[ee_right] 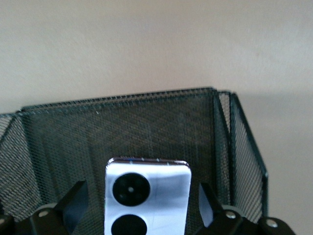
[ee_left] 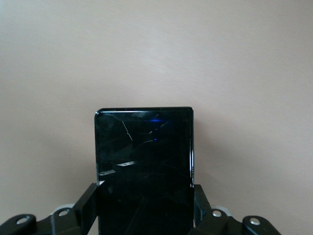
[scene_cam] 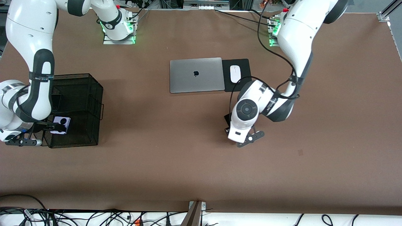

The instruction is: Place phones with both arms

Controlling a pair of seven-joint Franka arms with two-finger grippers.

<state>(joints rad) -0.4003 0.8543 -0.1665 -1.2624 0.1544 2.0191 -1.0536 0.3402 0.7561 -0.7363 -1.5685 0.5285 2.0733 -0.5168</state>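
My right gripper [scene_cam: 58, 126] is high over the black mesh basket [scene_cam: 94, 94] at the right arm's end of the table. It stands open, with a gap on each side of the small lilac-white phone [scene_cam: 60, 124] with two black circles. The right wrist view shows that phone [ee_right: 146, 196] between the spread fingers [ee_right: 73, 200], framed by the basket's mesh wall [ee_right: 146, 122]. My left gripper [scene_cam: 228, 125] is just above the bare tabletop, nearer the front camera than the mouse. It is shut on a black phone [ee_left: 144, 161] with a glossy glass face. Only a dark corner of that phone [scene_cam: 226, 120] shows under the wrist.
A closed silver laptop [scene_cam: 196, 74] lies mid-table. Beside it a white mouse [scene_cam: 235, 73] sits on a black pad [scene_cam: 243, 64]. The basket has a partition and tall mesh sides. Cables run along the table edge nearest the front camera.
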